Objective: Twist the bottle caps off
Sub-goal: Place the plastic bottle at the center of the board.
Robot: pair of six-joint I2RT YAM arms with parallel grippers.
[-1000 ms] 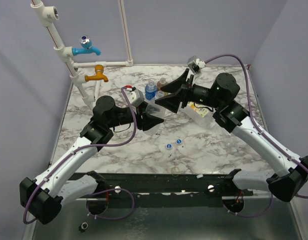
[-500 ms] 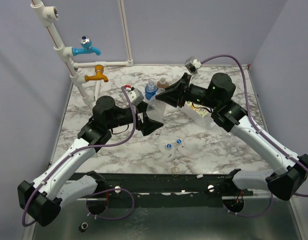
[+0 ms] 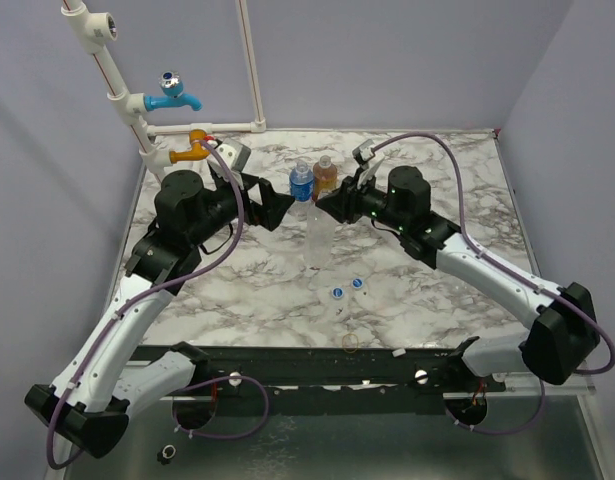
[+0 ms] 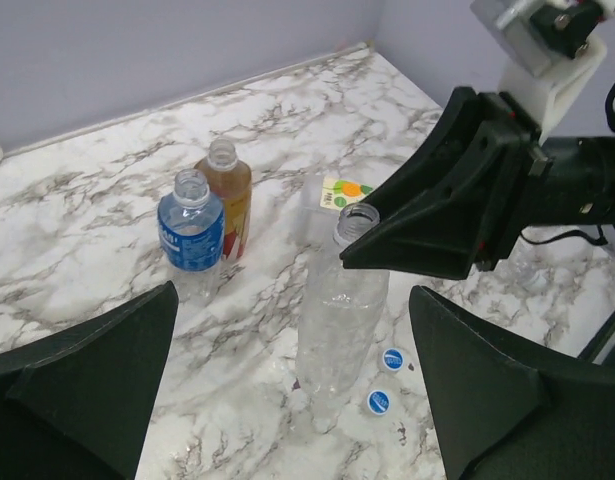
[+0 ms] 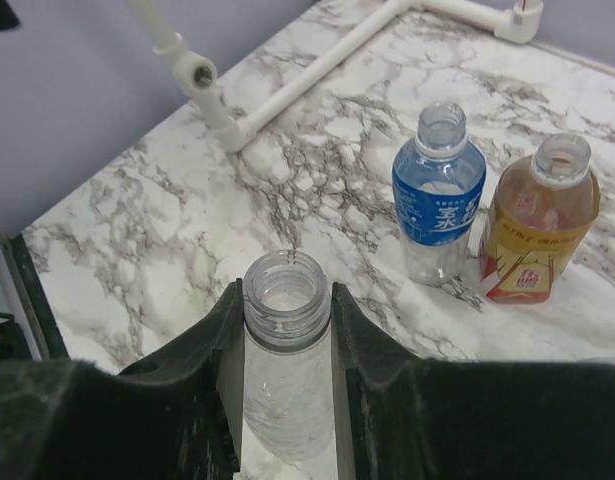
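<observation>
A clear plain bottle (image 3: 317, 238) (image 4: 339, 320) (image 5: 285, 385) is held upright above mid-table, its mouth bare. My right gripper (image 3: 323, 207) (image 5: 286, 300) is shut on its neck just under the threads; in the left wrist view it shows as the black wedge at the neck (image 4: 457, 215). My left gripper (image 3: 284, 208) (image 4: 295, 300) is open, just left of the bottle and not touching it. Two blue-and-white bottle caps (image 3: 338, 293) (image 3: 357, 284) (image 4: 393, 358) (image 4: 378, 402) lie on the marble near the bottle's base. The blue-labelled bottle (image 3: 301, 183) (image 5: 439, 200) and the amber bottle (image 3: 325, 175) (image 5: 539, 230) stand behind, both uncapped.
A white pipe frame (image 3: 255, 70) with a blue tap (image 3: 172, 96) and an orange tap (image 3: 192, 150) stands at the back left. A thin yellowish ring (image 3: 350, 341) lies by the front edge. A clear bottle with an orange-green label (image 4: 339, 192) lies behind the held one.
My left gripper let go of the clear bottle, opened wide and drew back to the left. My right gripper closed on the bottle's neck, and the bottle came upright.
</observation>
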